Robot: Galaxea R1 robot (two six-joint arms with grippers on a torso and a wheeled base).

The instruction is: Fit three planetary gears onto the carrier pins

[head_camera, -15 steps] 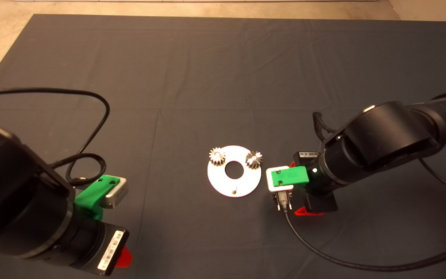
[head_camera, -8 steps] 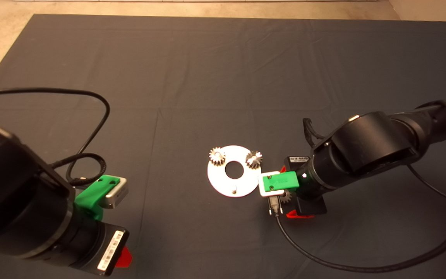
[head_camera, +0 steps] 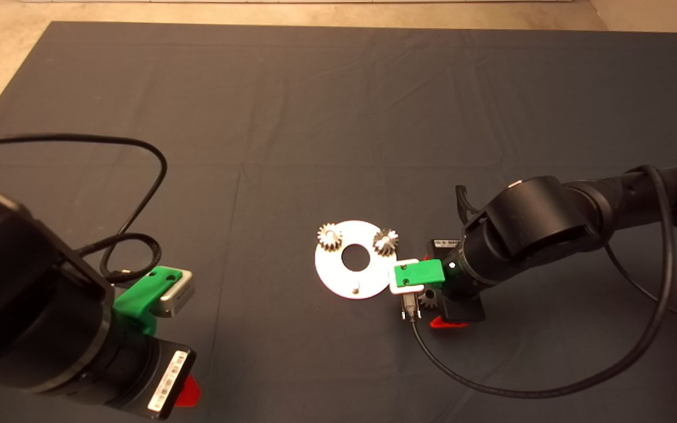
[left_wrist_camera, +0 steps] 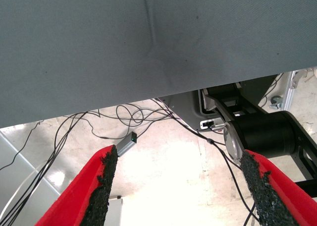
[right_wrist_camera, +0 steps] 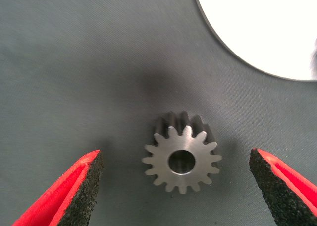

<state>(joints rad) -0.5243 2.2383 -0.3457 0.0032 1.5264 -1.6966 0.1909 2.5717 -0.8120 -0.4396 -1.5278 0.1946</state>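
Loose gear (right_wrist_camera: pixel 181 159) between spread right tool (right_wrist_camera: pixel 181 191) fingers; mat (right_wrist_camera: pixel 74 62) around bare.

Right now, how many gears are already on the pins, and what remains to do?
Done: two planetary gears sit on the white disc. In hand: the open right gripper straddles the third gear on the mat. Left: one bare pin. The left gripper waits.

The right gripper (right_wrist_camera: pixel 176 186) hangs low over the mat, fingers spread wide; the left gripper (left_wrist_camera: pixel 181 191) waits at the lower left, fingers apart.
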